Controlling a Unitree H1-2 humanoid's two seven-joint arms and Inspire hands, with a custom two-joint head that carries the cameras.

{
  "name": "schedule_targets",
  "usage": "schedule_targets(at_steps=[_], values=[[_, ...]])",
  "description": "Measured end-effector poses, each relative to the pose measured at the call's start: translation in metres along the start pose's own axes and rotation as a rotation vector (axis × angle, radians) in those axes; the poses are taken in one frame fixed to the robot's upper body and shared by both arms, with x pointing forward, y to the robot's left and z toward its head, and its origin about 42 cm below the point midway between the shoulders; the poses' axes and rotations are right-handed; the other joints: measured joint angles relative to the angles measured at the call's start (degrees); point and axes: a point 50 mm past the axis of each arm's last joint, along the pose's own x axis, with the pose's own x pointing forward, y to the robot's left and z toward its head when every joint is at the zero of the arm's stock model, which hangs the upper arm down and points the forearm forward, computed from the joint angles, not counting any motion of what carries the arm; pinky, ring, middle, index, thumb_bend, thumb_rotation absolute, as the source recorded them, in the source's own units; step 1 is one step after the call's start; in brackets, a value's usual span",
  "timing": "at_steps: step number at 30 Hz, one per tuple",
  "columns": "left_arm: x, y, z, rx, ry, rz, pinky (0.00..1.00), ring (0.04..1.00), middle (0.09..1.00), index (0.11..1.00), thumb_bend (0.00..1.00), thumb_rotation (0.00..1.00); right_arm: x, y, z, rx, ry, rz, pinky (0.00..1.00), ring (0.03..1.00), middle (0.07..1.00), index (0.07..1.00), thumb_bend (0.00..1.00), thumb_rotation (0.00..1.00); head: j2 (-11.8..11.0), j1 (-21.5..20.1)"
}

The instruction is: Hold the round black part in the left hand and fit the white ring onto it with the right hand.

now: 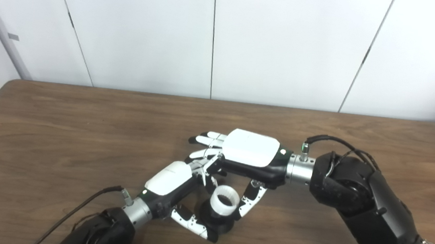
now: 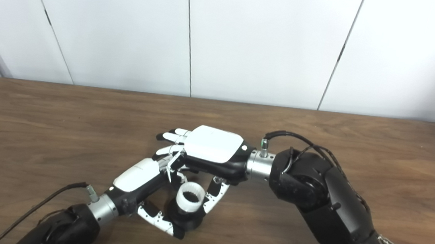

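Observation:
My left hand point(image 1: 170, 182) is low over the table, shut around the round black part point(image 1: 218, 221); its thumb curls under the part's near side. The white ring point(image 1: 225, 201) sits on top of the black part, its opening facing up. My right hand point(image 1: 251, 149) hovers palm down just above and behind the ring, with its fingers stretched out to the left and apart. Its thumb point(image 1: 249, 200) points down along the ring's right side; I cannot tell whether it touches. The same group shows in the right eye view, with the ring point(image 2: 190, 196) at the centre.
The brown wooden table point(image 1: 59, 129) spreads to both sides and ends at a white panelled wall point(image 1: 210, 36) behind. Black cables run from both wrists. The right forearm point(image 1: 370, 210) crosses the table's right front.

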Motion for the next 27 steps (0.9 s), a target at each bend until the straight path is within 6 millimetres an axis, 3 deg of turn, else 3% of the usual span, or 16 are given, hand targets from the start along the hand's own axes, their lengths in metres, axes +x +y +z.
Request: schedule_targets(at_steps=[27], values=[[0.0011, 0.0010, 0.0022, 0.000, 0.015, -0.006, 1.00, 1.000, 0.886, 0.480, 0.52, 0.06, 0.0074, 0.0089, 0.0054, 0.004, -0.026, 0.015, 1.00, 1.000, 0.889, 0.481, 0.53, 0.14, 0.88, 1.58]])
